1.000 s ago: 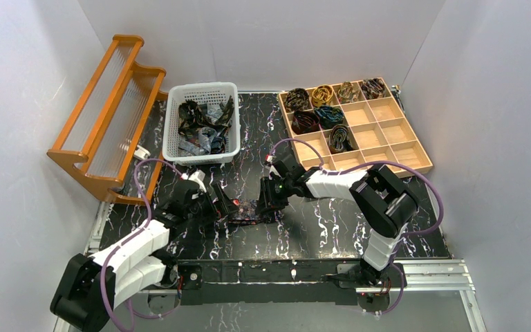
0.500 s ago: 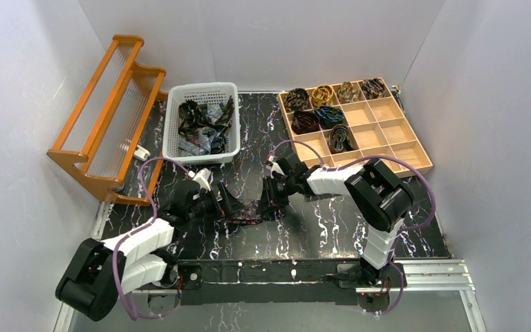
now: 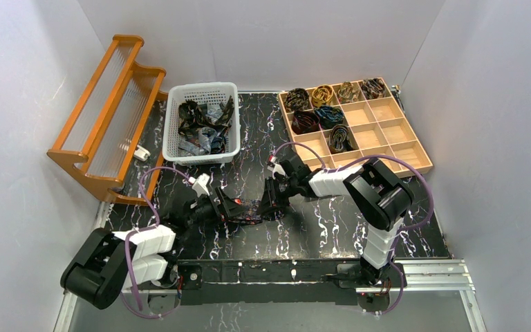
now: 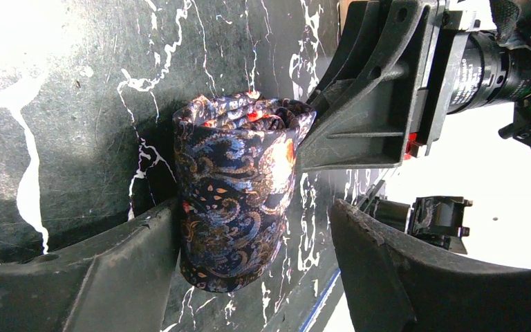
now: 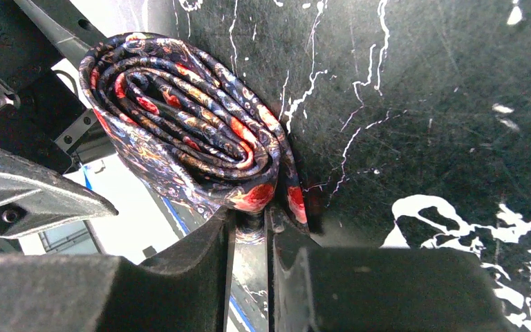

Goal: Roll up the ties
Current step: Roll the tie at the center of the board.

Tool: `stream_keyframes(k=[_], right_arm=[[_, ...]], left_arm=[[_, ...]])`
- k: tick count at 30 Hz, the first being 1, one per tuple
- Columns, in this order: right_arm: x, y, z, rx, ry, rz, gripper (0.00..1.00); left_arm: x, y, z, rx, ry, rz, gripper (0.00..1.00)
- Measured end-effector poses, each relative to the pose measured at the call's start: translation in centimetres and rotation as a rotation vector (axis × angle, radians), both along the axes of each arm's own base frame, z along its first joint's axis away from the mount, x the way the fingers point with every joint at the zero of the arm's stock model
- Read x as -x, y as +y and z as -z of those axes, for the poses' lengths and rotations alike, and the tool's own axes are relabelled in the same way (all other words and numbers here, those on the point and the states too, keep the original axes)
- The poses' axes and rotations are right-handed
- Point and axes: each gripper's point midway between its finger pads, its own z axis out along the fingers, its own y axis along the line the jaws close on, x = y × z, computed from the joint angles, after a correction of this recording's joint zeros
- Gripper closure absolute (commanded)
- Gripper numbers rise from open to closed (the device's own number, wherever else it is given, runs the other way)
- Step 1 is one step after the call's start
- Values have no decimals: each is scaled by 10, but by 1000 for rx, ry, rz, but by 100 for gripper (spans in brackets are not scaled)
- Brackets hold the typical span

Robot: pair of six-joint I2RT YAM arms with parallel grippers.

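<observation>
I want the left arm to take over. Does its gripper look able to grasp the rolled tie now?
Probably yes: the rolled tie sits between the fingers of the open left gripper, nothing blocking; the right gripper pinches only its far end.

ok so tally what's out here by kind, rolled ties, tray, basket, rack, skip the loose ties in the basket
rolled ties in the wooden tray: 7
rolled tie on the table: 1
wooden tray: 1
white basket: 1
wooden rack: 1
total: 11

r claw (image 5: 249,223) – pinching edge of rolled tie (image 5: 180,117)
</observation>
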Motion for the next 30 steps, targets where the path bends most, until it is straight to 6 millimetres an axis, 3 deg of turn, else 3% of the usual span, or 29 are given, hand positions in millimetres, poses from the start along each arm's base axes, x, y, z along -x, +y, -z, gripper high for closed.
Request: stream_keyframes(k=[12,23,30], right_arm=[[1,1,1,-25,13,3,74],[2,4,2,-42,27,-7,74],[3,4,3,-41,30,-9,69]], left_arm=[[0,-4,4,32,18,-4,38],[3,-6,10,10,30,-4,57],[3,-6,10,6,27,-7,77]])
